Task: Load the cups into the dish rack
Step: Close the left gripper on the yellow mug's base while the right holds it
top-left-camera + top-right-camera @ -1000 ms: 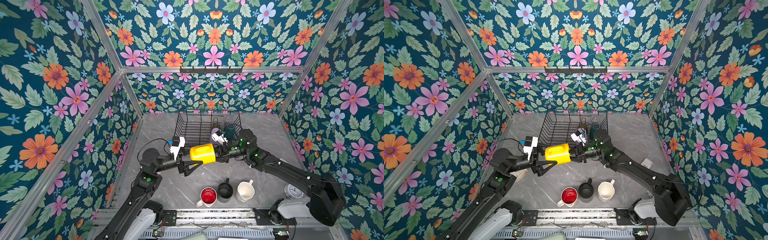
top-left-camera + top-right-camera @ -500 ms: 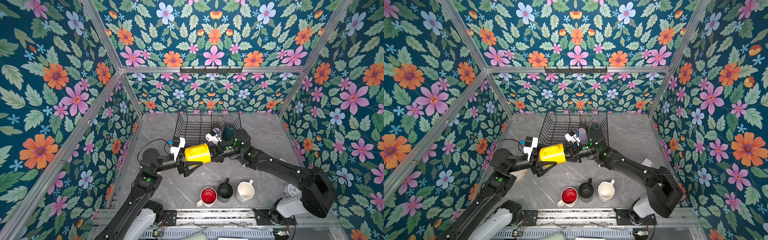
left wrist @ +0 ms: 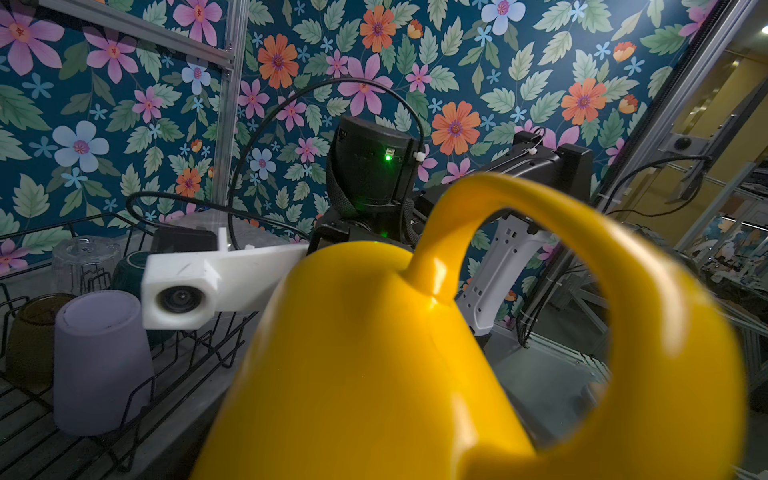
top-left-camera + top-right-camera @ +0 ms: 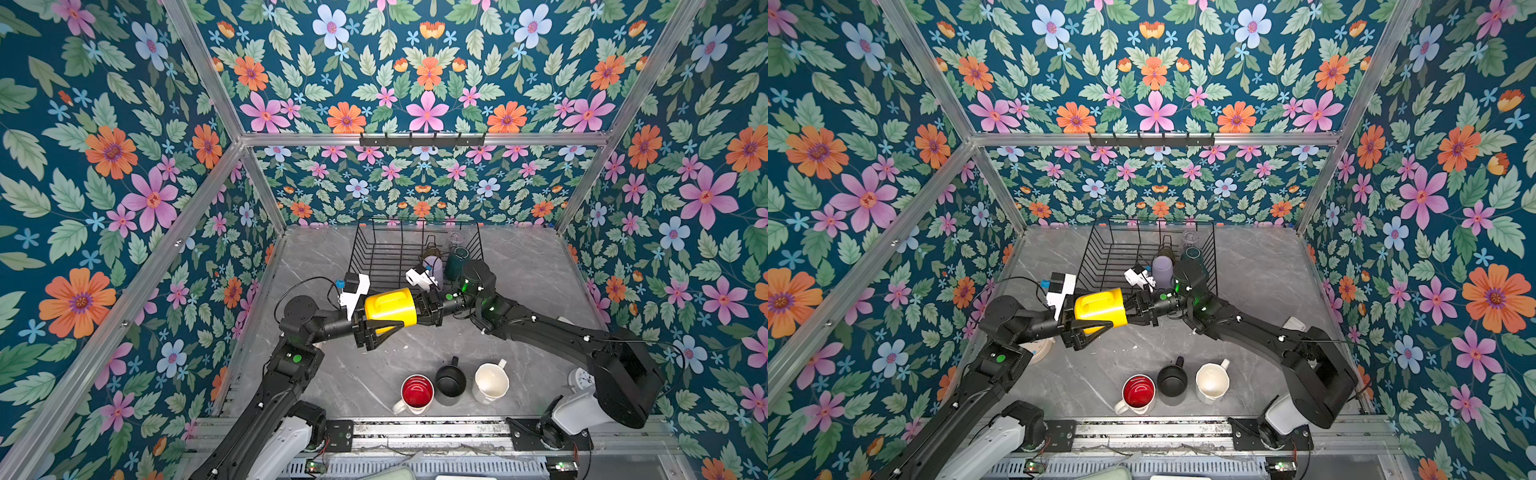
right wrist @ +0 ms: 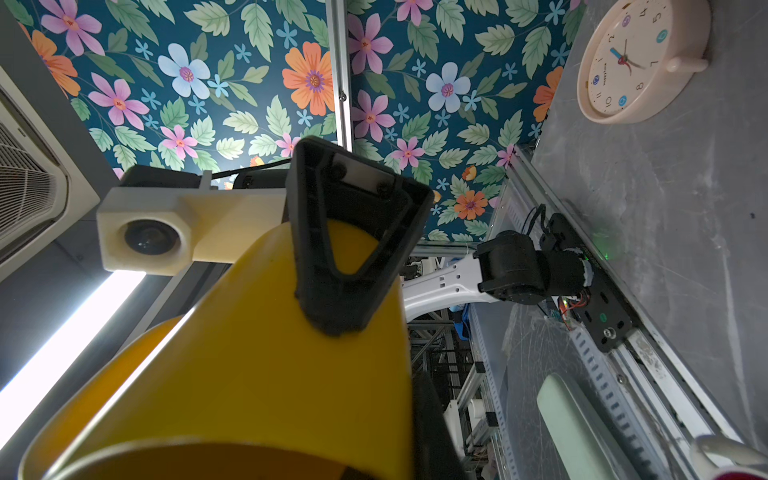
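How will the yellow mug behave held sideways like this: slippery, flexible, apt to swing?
The yellow mug looks glossy, with bright highlights on its side, so it may slip in a light pinch. Its wall looks thick and rigid, probably no flex. The right tool seems to pinch only the rim end, so the sideways body could pivot if bumped.

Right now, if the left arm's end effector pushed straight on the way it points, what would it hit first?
The yellow mug: it hangs straight ahead of the left end effector, between its fingers. Behind the mug sits the right end effector, shut on its far end.
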Robot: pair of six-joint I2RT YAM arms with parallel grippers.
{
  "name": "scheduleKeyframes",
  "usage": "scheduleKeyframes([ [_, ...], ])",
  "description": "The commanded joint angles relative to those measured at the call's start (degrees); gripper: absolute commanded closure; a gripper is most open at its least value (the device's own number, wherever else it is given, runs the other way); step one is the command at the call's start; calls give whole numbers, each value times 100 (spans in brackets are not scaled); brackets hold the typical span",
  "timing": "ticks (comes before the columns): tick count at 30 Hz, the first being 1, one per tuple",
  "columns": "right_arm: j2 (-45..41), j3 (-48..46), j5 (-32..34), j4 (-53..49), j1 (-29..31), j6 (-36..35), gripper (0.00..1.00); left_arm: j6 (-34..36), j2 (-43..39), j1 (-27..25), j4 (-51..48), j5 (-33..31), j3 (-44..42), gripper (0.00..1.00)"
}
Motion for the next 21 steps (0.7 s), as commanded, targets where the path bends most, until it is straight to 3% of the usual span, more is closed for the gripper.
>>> scheduleKeyframes([
  [1, 9, 3, -116, 579, 62, 118, 100, -5, 26, -15, 186, 128, 35, 23],
  [7, 58, 27, -128, 756, 65, 231, 100, -14, 15, -14, 184, 195, 26, 24],
  [10, 96, 34, -131, 866, 65, 301, 100, -18, 13, -16, 179, 277, 26, 13],
  [21, 203, 105, -184, 1173, 63, 580, 100, 66, 17, -15, 39, 354, 43, 12],
])
